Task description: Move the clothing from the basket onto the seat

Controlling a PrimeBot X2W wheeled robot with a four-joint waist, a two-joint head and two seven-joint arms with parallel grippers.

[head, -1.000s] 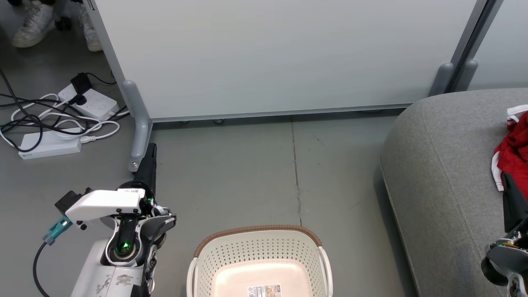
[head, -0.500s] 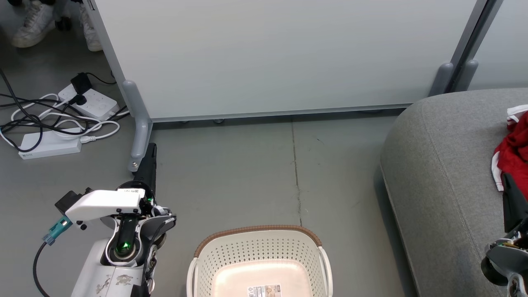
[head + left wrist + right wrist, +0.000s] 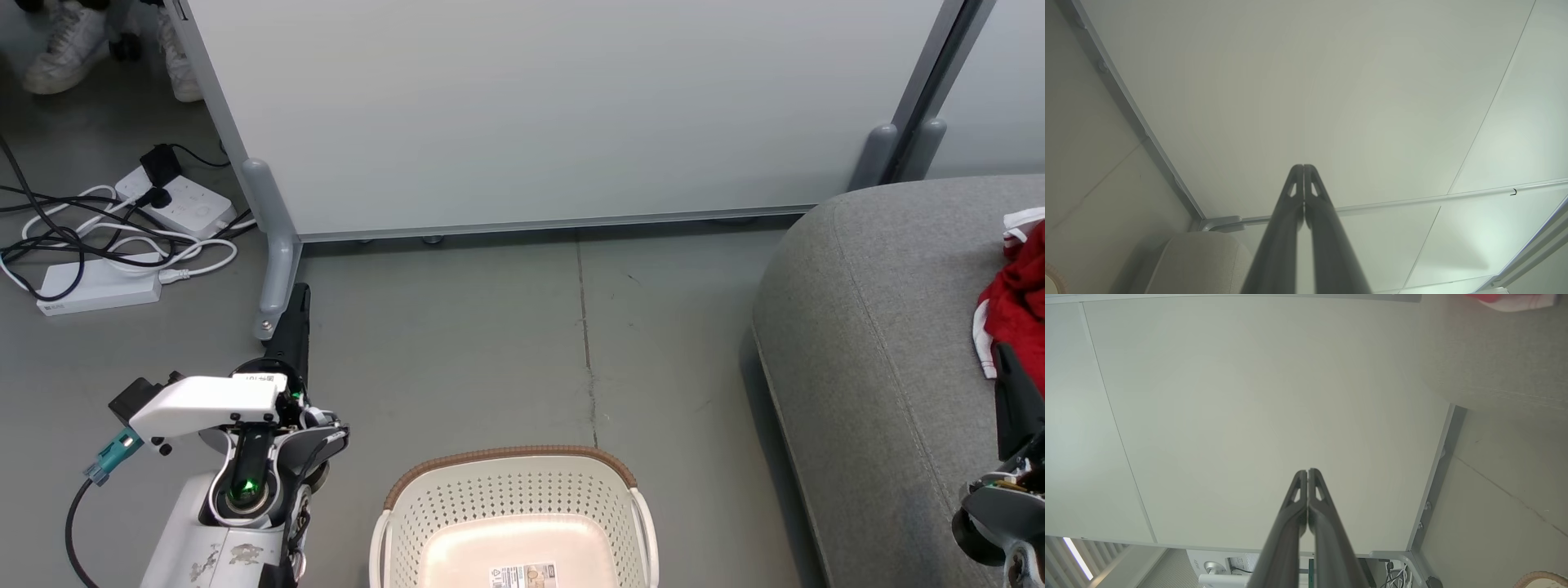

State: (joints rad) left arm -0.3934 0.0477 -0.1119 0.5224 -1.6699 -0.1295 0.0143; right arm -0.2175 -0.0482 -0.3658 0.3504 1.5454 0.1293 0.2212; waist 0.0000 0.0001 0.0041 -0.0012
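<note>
On grey floor [image 3: 490, 327], basket [image 3: 510, 454] near seat [image 3: 882, 327]

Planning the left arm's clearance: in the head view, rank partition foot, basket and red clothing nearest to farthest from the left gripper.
1. Partition foot, beside the left gripper.
2. Basket, lower right.
3. Red clothing, far right on sofa.
</note>
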